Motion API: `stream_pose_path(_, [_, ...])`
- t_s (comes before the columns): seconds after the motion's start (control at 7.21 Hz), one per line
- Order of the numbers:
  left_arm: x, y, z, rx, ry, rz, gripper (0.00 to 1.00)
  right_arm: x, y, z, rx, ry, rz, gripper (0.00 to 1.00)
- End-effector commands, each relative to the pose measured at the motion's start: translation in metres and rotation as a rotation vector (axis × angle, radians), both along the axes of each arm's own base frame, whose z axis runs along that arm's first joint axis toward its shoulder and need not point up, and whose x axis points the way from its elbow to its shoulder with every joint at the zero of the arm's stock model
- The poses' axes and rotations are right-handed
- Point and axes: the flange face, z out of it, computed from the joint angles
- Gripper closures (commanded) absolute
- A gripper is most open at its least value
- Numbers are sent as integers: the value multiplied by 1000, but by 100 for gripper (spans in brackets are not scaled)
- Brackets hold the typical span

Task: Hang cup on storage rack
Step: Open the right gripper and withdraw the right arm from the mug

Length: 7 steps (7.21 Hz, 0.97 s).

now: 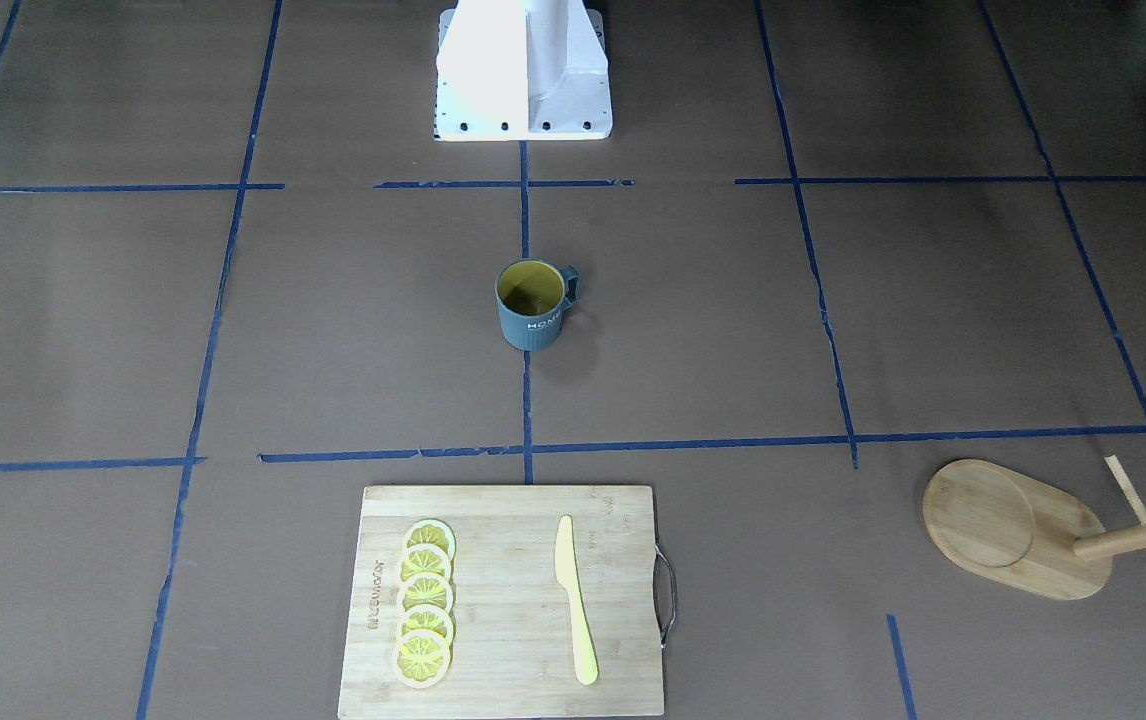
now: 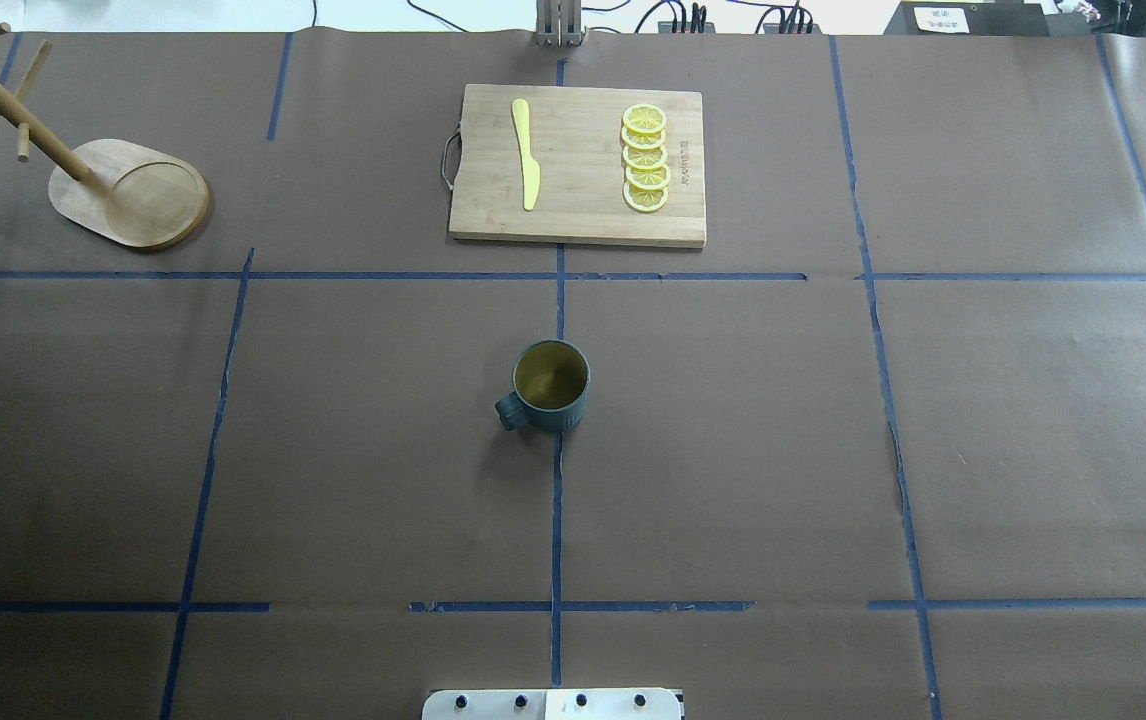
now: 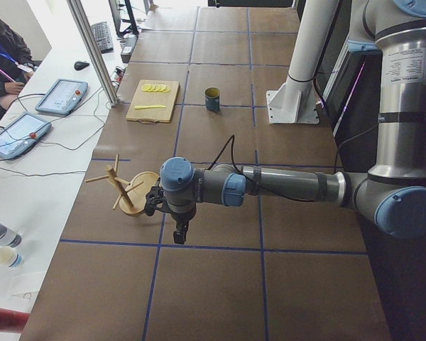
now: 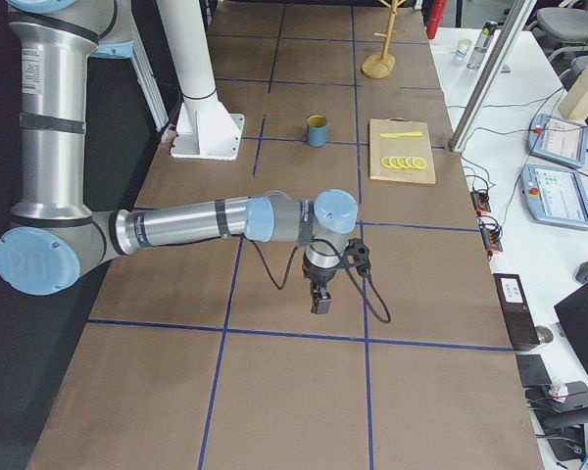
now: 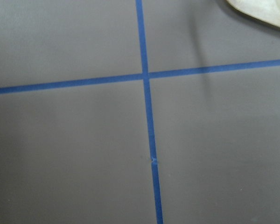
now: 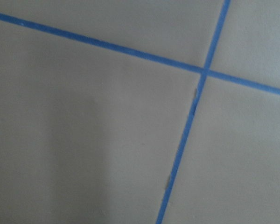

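The dark teal cup (image 1: 533,305) stands upright at the table's middle, handle toward the robot's left; it also shows in the overhead view (image 2: 550,385). The bamboo storage rack (image 2: 128,190) stands at the far left corner, its pegs bare, and shows in the front view (image 1: 1008,525). My left gripper (image 3: 178,234) hangs over the table near the rack (image 3: 128,188), far from the cup (image 3: 212,99). My right gripper (image 4: 320,302) hangs over bare table at the right end, far from the cup (image 4: 317,130). I cannot tell whether either is open or shut. The right wrist view shows only paper and tape.
A bamboo cutting board (image 2: 578,165) with several lemon slices (image 2: 645,158) and a yellow knife (image 2: 525,152) lies at the far middle. The robot's white base (image 1: 523,70) stands at the near edge. A corner of the rack base (image 5: 266,9) shows in the left wrist view.
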Motion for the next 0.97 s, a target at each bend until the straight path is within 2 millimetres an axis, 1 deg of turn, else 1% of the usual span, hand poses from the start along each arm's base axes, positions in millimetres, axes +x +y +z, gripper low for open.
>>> stream_pose_path(0.0, [10,-32,-31,114,12,15,0,6,13,7,-35,3,80,0])
stream_pose_path(0.14, [11,-29,-37,138,18,21,0,4,4,-1,-23,0,86,0])
stream_pose_path(0.28, [16,-27,-45,150,99,44,0,4,2,-3,-20,0,85,0])
stream_pose_path(0.42, [25,-27,-69,230,206,61,0,3,1,-6,-14,-7,86,0])
stream_pose_path(0.55, [68,-29,-98,291,273,126,0,2,1,-9,-14,-26,85,0])
stream_pose_path(0.69, [110,-20,-135,401,320,198,0,2,1,-9,-15,-26,85,0])
stream_pose_path(0.83, [163,-4,-165,445,373,258,0,2,1,-10,-12,-26,85,0])
